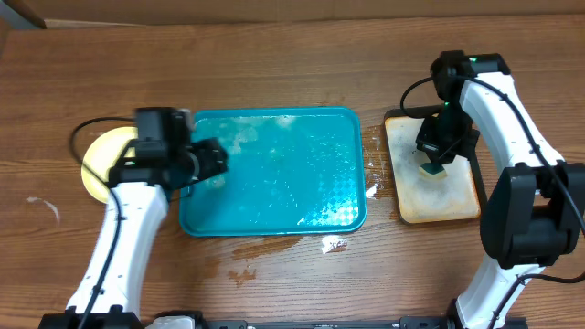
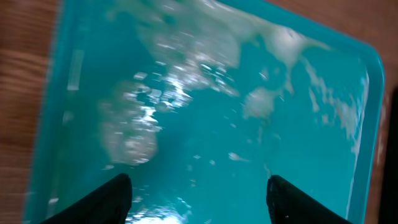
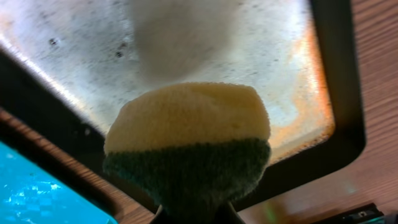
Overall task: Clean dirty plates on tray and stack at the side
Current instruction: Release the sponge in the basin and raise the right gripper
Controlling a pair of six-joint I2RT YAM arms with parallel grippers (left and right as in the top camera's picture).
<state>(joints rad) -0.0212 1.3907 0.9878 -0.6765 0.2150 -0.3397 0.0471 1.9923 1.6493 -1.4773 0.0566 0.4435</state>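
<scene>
The teal tray (image 1: 311, 196) lies mid-table, wet and smeared with foam, with no plate on it. A pale yellow-green plate (image 1: 99, 163) rests on the table to the tray's left, partly hidden by my left arm; whether other plates lie under it I cannot tell. My left gripper (image 1: 218, 159) hovers over the tray's left end. In the left wrist view the gripper (image 2: 199, 200) is open above the tray (image 2: 311, 143) with nothing between its fingers. My right gripper (image 1: 434, 163) is shut on a yellow-and-green sponge (image 3: 186, 140) above the small beige tray (image 3: 74, 50).
The dark-rimmed beige tray (image 1: 457, 206) sits right of the teal tray. Water and foam (image 1: 334, 244) are spilled on the wood in front of the teal tray and between the two trays. Foam patches (image 2: 129, 132) cover the teal tray's left part.
</scene>
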